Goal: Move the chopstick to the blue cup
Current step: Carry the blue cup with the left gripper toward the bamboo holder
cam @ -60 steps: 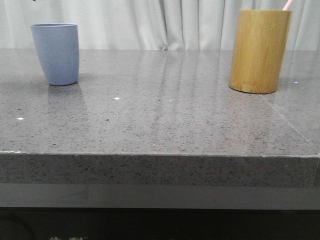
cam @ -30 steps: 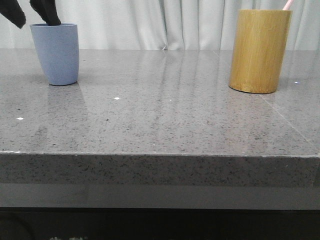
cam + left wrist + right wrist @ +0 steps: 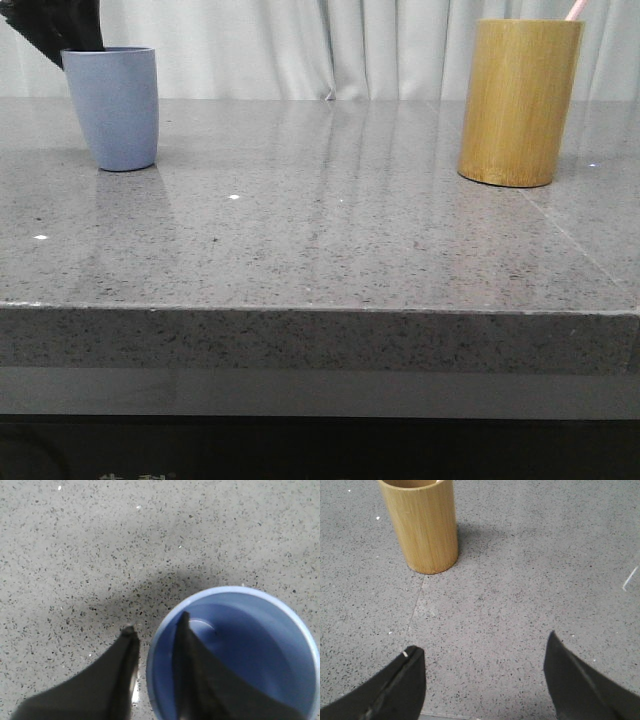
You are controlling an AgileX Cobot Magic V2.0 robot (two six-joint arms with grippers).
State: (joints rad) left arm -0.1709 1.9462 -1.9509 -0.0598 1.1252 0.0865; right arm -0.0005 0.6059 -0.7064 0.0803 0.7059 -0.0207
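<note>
transfer not begun — chopstick [image 3: 575, 9] in the holder [image 3: 519, 100], at 3 o'clock of the cup [image 3: 112, 106], well apart. my left claw [image 3: 156, 629] straddles the cup wall, narrow gap, one finger inside, not clamped. right claw [image 3: 482, 650] spread wide, empty, short of the holder.

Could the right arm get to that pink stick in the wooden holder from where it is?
Probably yes. The right gripper is open, with bare table between it and the bamboo holder. The chopstick pokes out of the holder's top, nothing covering it.
</note>
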